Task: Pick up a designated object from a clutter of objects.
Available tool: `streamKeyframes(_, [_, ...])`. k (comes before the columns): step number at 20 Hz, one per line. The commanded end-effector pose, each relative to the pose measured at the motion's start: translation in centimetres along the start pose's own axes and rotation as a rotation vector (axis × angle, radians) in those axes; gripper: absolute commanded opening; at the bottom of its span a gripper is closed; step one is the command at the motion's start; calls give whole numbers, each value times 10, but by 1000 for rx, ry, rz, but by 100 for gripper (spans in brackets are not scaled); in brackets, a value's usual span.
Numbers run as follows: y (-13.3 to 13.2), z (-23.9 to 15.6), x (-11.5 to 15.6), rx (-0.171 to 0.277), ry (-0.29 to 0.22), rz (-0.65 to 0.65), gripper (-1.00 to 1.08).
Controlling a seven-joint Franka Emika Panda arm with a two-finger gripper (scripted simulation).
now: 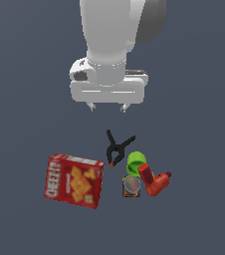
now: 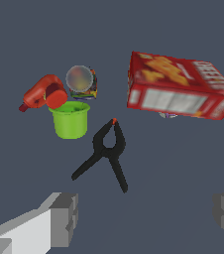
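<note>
The small red L-shaped item (image 1: 154,180) lies on the grey floor at the exterior view's right, touching the lime-green cup (image 1: 136,161); it also shows in the wrist view (image 2: 43,93) beside the cup (image 2: 71,119). My gripper (image 1: 107,107) hangs high above the clutter, open and empty, its fingertips (image 2: 64,218) wide apart. The black spring clamp (image 1: 117,146) lies nearest below it.
A small round-topped can (image 1: 131,186) stands beside the red item and the cup. A red cracker box (image 1: 74,180) lies at the exterior view's left, apart from the others; it also shows in the wrist view (image 2: 178,87). The clamp (image 2: 107,151) lies between the box and the cup.
</note>
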State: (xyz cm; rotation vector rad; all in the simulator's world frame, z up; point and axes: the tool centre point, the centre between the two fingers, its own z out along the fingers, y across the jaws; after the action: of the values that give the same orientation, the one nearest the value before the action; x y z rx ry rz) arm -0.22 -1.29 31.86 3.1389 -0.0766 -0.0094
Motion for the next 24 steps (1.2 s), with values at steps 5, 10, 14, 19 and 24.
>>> streamKeyframes(5, [-2, 1, 2, -4, -3, 4, 108])
streamKeyframes(10, [-9, 5, 10, -18, -13, 21, 108])
streamKeyframes(14, [-19, 11, 20, -37, -25, 45, 108])
streamKeyframes(19, [-38, 24, 38, -70, -44, 88, 108])
streamKeyframes(24, [-63, 41, 57, -107, -61, 143, 108])
